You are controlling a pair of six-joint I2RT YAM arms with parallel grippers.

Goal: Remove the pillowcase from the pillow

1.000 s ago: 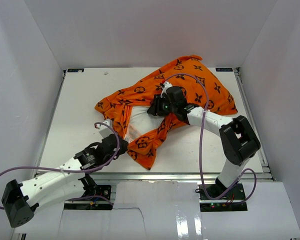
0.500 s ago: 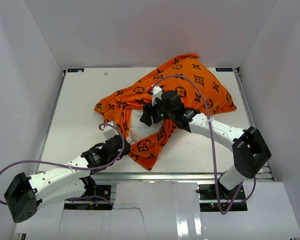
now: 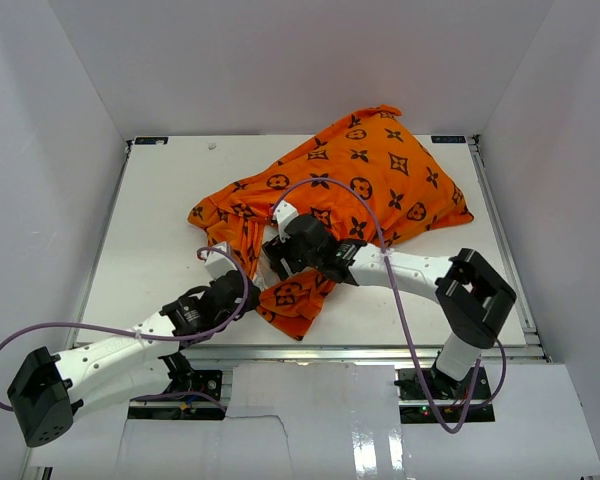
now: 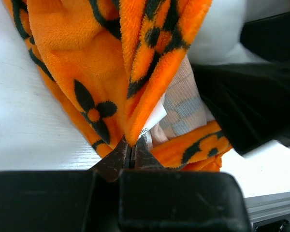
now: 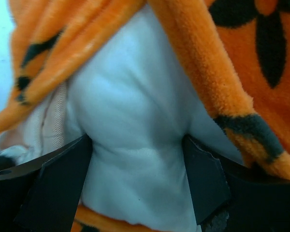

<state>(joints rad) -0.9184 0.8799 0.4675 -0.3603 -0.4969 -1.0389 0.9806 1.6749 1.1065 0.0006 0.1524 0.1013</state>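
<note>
Well, I see the white tabletop point(image 3: 150, 220) with the orange pillowcase point(image 3: 380, 185) lying from the middle up to the upper right of the top view. The white pillow point(image 5: 135, 121) peeks out of its open end near the middle. My right gripper point(image 5: 135, 174) is spread wide, with a bump of pillow between its fingers. My left gripper point(image 4: 131, 152) is pinching the pillowcase edge, lower down.
</note>
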